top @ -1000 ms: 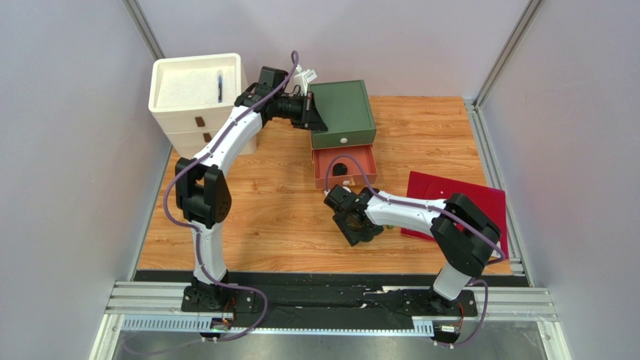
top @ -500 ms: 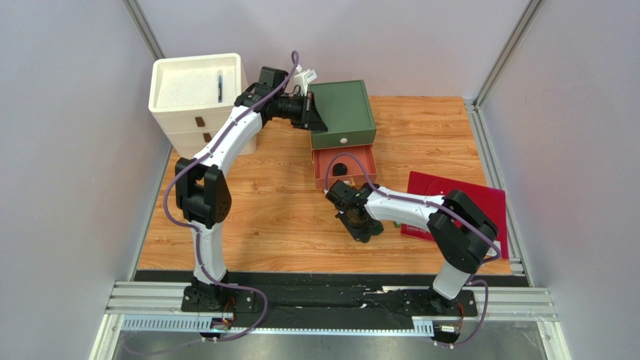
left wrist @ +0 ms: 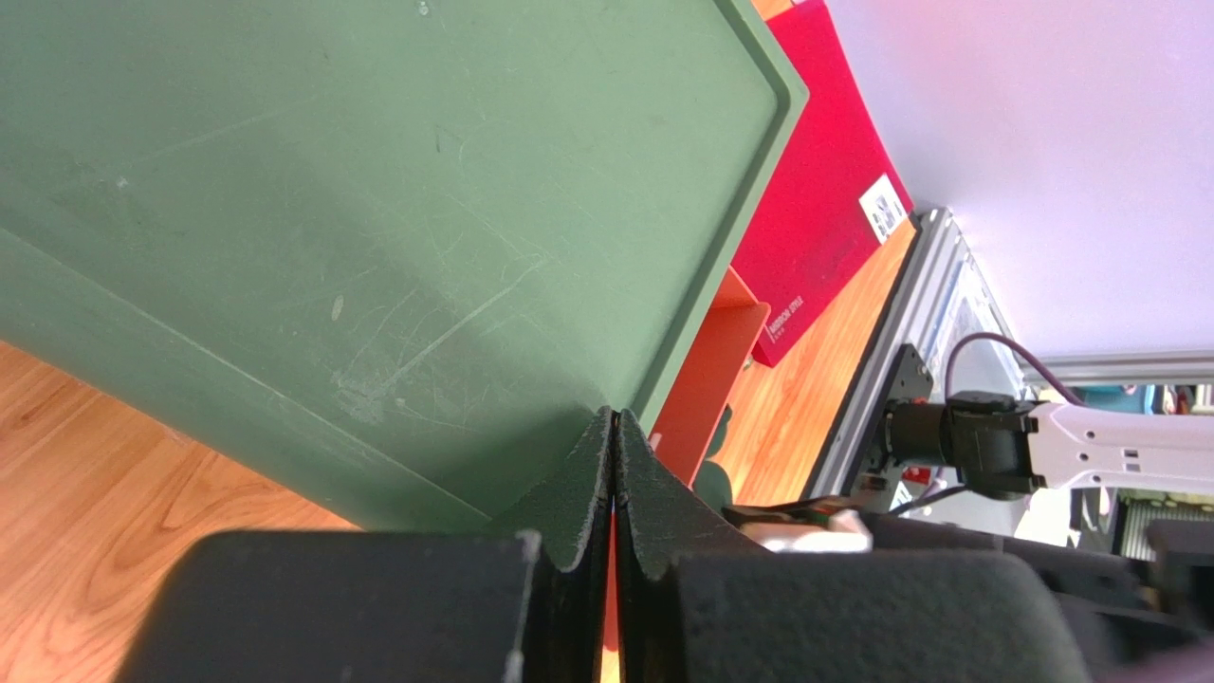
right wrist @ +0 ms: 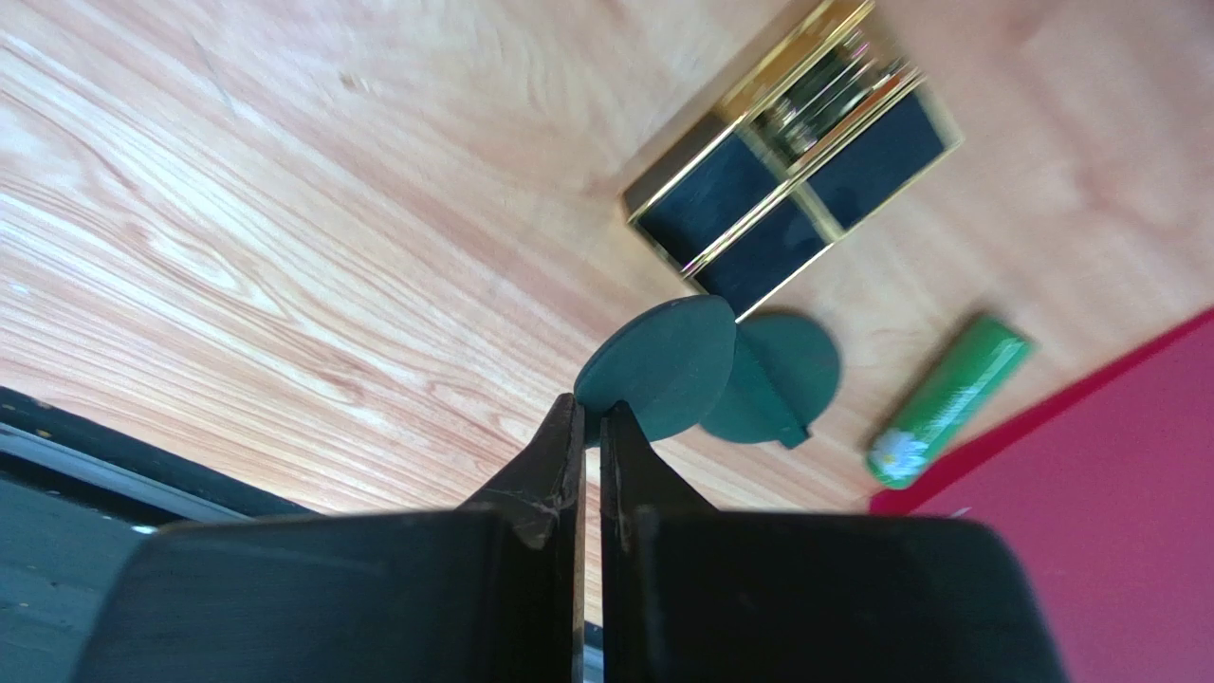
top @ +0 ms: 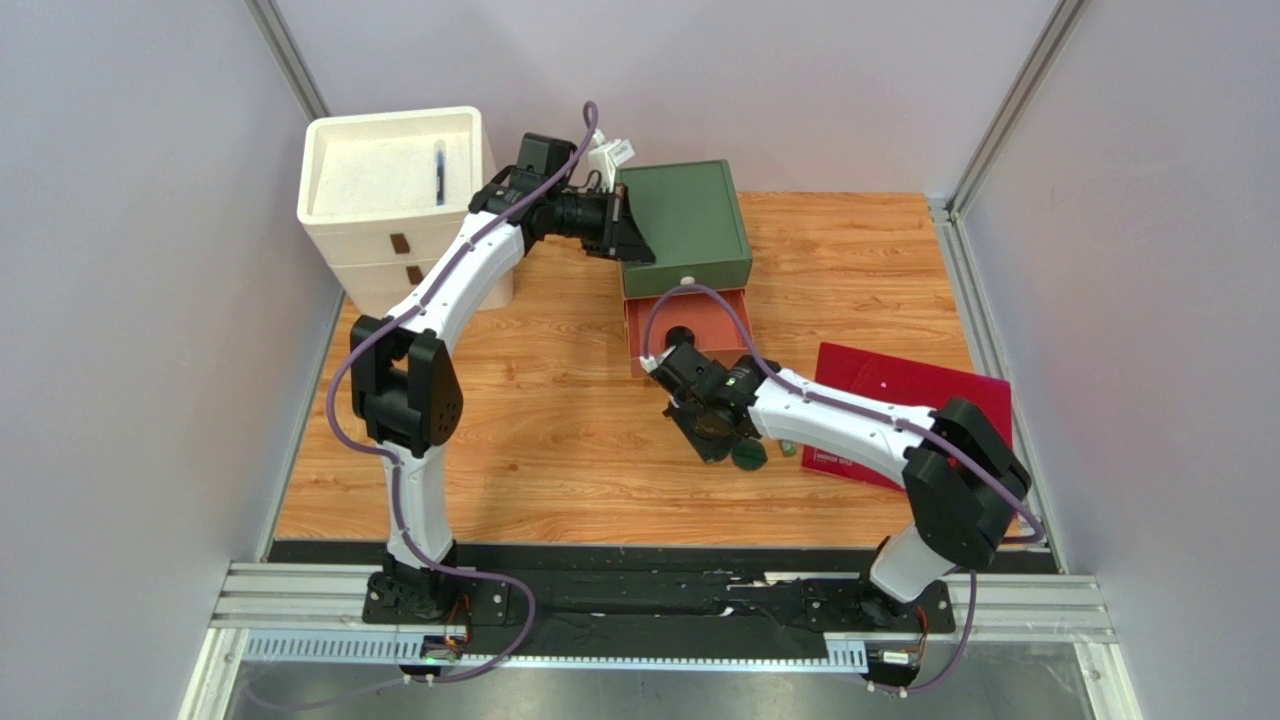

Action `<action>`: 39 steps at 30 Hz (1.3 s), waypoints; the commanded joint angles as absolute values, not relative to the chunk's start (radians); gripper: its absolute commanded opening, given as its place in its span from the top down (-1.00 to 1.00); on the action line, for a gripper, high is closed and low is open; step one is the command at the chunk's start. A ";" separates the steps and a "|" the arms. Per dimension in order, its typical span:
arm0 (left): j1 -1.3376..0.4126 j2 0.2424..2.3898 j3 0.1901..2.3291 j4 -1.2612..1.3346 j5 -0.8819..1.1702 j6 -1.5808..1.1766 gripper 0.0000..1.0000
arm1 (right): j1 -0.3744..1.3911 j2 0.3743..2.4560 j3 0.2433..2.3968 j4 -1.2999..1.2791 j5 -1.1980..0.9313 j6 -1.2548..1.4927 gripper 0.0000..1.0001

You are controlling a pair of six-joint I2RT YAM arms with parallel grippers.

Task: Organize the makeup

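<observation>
Left of the red folder (right wrist: 1140,470), the dark green round compact (right wrist: 659,367) is being pinched at its rim by the right end effector (right wrist: 584,416), open a second ago; stowing is being made possible.

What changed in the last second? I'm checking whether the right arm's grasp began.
The right gripper shifted slightly toward the red drawer and shut, pinching the edge of the dark green compact. The left gripper stayed shut at the green box.
</observation>
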State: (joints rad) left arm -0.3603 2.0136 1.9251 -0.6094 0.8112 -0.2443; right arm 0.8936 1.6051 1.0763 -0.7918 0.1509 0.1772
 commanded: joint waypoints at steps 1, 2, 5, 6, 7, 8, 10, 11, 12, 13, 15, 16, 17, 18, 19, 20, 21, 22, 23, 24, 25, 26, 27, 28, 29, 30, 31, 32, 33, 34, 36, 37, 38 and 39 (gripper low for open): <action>-0.371 2.046 1.910 -0.752 0.772 -0.198 1.00 | 0.897 1.532 1.144 -0.799 0.224 0.134 1.00; -0.371 2.049 1.913 -0.753 0.772 -0.199 1.00 | 0.899 1.525 1.155 -0.801 0.238 0.132 1.00; -0.371 2.051 1.922 -0.752 0.772 -0.202 1.00 | 0.899 1.509 1.175 -0.787 0.274 0.121 1.00; -0.371 2.052 1.924 -0.752 0.770 -0.204 1.00 | 0.899 1.497 1.181 -0.778 0.290 0.117 1.00; -0.373 2.054 1.928 -0.753 0.770 -0.204 1.00 | 0.897 1.493 1.192 -0.764 0.305 0.109 1.00; -0.373 2.056 1.928 -0.752 0.769 -0.204 1.00 | 0.896 1.488 1.201 -0.756 0.336 0.103 1.00; -0.371 2.057 1.931 -0.752 0.772 -0.209 1.00 | 0.896 1.496 1.241 -0.746 0.373 0.075 1.00; -0.373 2.056 1.931 -0.752 0.772 -0.209 1.00 | 0.894 1.497 1.253 -0.741 0.408 0.066 1.00; -0.373 2.056 1.933 -0.750 0.770 -0.207 1.00 | 0.894 1.503 1.281 -0.735 0.423 0.060 1.00; -0.371 2.059 1.933 -0.750 0.770 -0.210 1.00 | 0.890 1.512 1.293 -0.726 0.431 0.055 1.00; -0.373 2.054 1.933 -0.752 0.770 -0.213 1.00 | 0.879 1.525 1.324 -0.718 0.443 0.046 1.00; -0.373 2.054 1.933 -0.750 0.770 -0.216 1.00 | 0.877 1.534 1.348 -0.707 0.449 0.041 1.00; -0.371 2.054 1.934 -0.750 0.770 -0.216 1.00 | 0.876 1.537 1.357 -0.701 0.459 0.028 1.00; -0.373 2.054 1.936 -0.749 0.770 -0.216 1.00 | 0.877 1.540 1.367 -0.693 0.465 0.023 1.00; -0.373 2.056 1.939 -0.750 0.769 -0.218 1.00 | 0.876 1.543 1.383 -0.681 0.469 0.017 1.00; -0.373 2.056 1.939 -0.747 0.769 -0.219 1.00 | 0.873 1.548 1.391 -0.673 0.475 0.009 1.00; -0.373 2.057 1.940 -0.747 0.769 -0.221 1.00 | 0.871 1.552 1.399 -0.664 0.477 0.006 1.00; -0.373 2.059 1.945 -0.746 0.769 -0.225 1.00 | 0.865 1.557 1.411 -0.658 0.477 0.005 1.00; -0.373 2.062 1.945 -0.746 0.770 -0.224 1.00 | 0.862 1.571 1.422 -0.657 0.483 0.003 1.00; -0.373 2.062 1.947 -0.747 0.770 -0.227 1.00 | 0.858 1.578 1.425 -0.654 0.483 0.005 1.00; -0.373 2.062 1.951 -0.746 0.769 -0.227 1.00 | 0.842 1.585 1.430 -0.640 0.474 0.005 1.00; -0.373 2.062 1.953 -0.746 0.769 -0.229 1.00 | 0.839 1.604 1.445 -0.638 0.476 0.005 1.00; -0.373 2.062 1.956 -0.744 0.767 -0.229 1.00 | 0.830 1.614 1.453 -0.631 0.476 -0.024 1.00; -0.373 2.063 1.959 -0.745 0.767 -0.229 1.00 | 0.818 1.623 1.462 -0.624 0.476 -0.026 1.00; -0.373 2.063 1.960 -0.746 0.767 -0.230 1.00 | 0.813 1.631 1.477 -0.618 0.480 -0.028 1.00; -0.373 2.063 1.962 -0.746 0.767 -0.230 1.00 | 0.802 1.649 1.486 -0.612 0.476 -0.032 1.00; -0.373 2.068 1.965 -0.746 0.767 -0.232 1.00 | 0.792 1.660 1.497 -0.611 0.476 -0.037 0.98; -0.373 2.069 1.965 -0.746 0.770 -0.232 1.00 | 0.787 1.669 1.512 -0.611 0.480 -0.040 0.94; -0.373 2.068 1.965 -0.746 0.769 -0.235 1.00 | 0.776 1.686 1.519 -0.612 0.482 -0.046 0.90; -0.373 2.071 1.965 -0.746 0.769 -0.235 1.00 | 0.773 1.693 1.523 -0.615 0.486 -0.046 0.65; -0.373 2.072 1.967 -0.744 0.770 -0.235 1.00 | 0.769 1.703 1.534 -0.612 0.505 -0.049 0.29; -0.373 2.074 1.967 -0.744 0.772 -0.233 1.00 | 0.767 1.704 1.531 -0.604 0.509 -0.058 0.08; -0.373 2.075 1.968 -0.744 0.772 -0.235 1.00 | 0.765 1.701 1.529 -0.600 0.511 -0.061 0.01; -0.373 2.077 1.968 -0.742 0.772 -0.235 1.00 | 0.765 1.700 1.523 -0.594 0.517 -0.061 -0.04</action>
State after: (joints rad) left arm -0.3641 2.0319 1.9671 -0.6445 0.8032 -0.2485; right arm 0.7673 1.7012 1.4826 -0.6491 0.4732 -0.0334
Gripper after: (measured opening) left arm 0.000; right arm 0.464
